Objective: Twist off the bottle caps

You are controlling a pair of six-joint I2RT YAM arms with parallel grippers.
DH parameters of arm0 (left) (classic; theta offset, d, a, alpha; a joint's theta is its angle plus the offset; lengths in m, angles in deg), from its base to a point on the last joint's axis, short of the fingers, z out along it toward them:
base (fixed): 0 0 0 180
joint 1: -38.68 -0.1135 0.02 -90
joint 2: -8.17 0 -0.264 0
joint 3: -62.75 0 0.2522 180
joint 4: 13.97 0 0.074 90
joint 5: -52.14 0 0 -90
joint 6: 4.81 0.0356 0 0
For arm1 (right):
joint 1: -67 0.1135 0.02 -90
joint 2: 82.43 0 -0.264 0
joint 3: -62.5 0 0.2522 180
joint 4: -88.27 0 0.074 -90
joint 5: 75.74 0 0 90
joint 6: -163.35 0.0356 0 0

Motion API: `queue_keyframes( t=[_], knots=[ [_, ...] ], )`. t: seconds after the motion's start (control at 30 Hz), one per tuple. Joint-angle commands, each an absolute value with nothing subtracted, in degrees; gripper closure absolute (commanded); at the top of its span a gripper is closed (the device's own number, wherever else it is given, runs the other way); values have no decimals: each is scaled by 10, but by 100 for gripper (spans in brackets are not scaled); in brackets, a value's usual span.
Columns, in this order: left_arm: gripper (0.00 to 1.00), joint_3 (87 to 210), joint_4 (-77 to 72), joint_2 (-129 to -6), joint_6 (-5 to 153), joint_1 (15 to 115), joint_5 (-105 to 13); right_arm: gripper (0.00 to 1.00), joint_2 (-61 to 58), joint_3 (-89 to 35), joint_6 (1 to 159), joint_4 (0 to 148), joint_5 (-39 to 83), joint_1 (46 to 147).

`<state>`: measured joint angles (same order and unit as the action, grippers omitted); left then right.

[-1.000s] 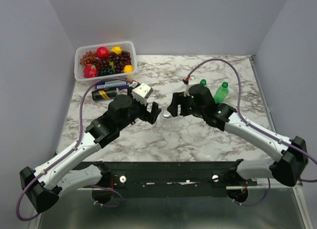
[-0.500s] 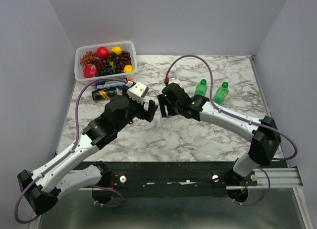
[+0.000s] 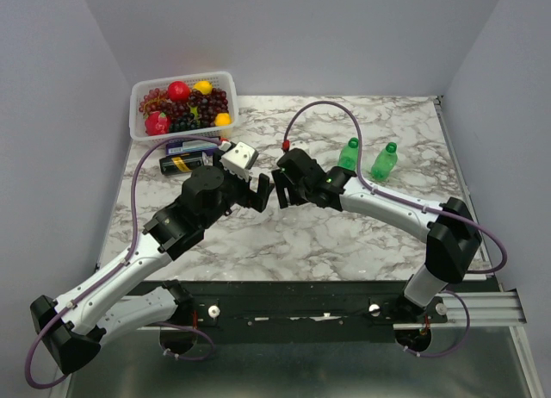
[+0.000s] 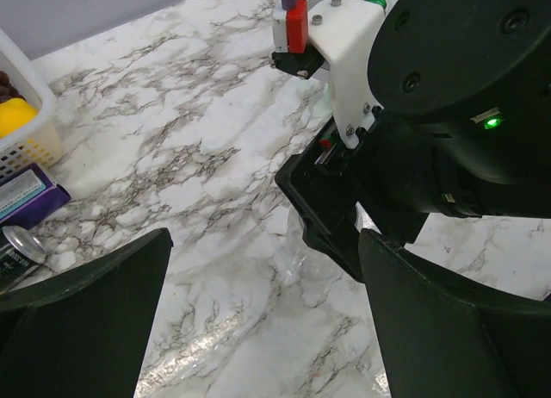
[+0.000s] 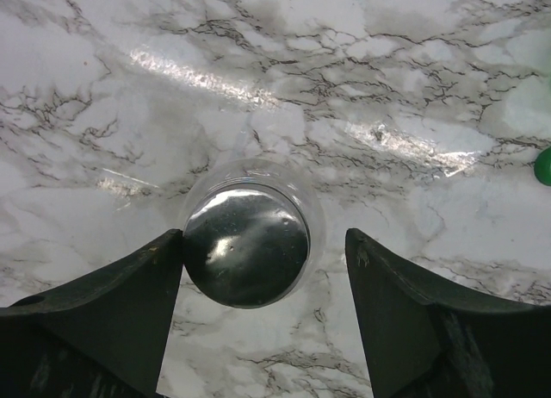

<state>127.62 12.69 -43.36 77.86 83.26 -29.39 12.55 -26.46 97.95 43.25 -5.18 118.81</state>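
Right gripper (image 5: 263, 234): jaws apart astride silvery cap (image 5: 247, 247) of clear bottle (image 5: 313, 202) | left gripper (image 4: 264, 239): wide open, empty, just left.

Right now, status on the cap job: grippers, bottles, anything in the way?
Left gripper open, empty, close opposite. Right gripper open, straddling the silvery cap from above, not clamped. Left green bottle and right green bottle farther back, caps on. Nothing blocking.
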Motion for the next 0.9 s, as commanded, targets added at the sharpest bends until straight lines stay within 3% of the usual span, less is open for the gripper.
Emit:
queue_keyframes(
  t=[0.0,0.13,0.27,0.37,0.53,0.87],
  knots=[
    [1,1274,120,-429,783,832,-285,21,143,-272,976,437,-44,1190],
    [1,1275,121,-432,783,831,-289,31,145,-272,973,438,-40,1191],
    [1,1275,120,-433,785,832,-295,47,143,-271,970,438,-41,1190],
    [1,1276,120,-435,790,831,-315,52,130,-264,971,437,-50,1190],
    [1,1271,103,-434,798,832,-378,57,69,-240,961,439,-39,1181],
    [1,1271,75,-462,825,841,-679,60,-154,-29,964,591,210,1054]
  ],
)
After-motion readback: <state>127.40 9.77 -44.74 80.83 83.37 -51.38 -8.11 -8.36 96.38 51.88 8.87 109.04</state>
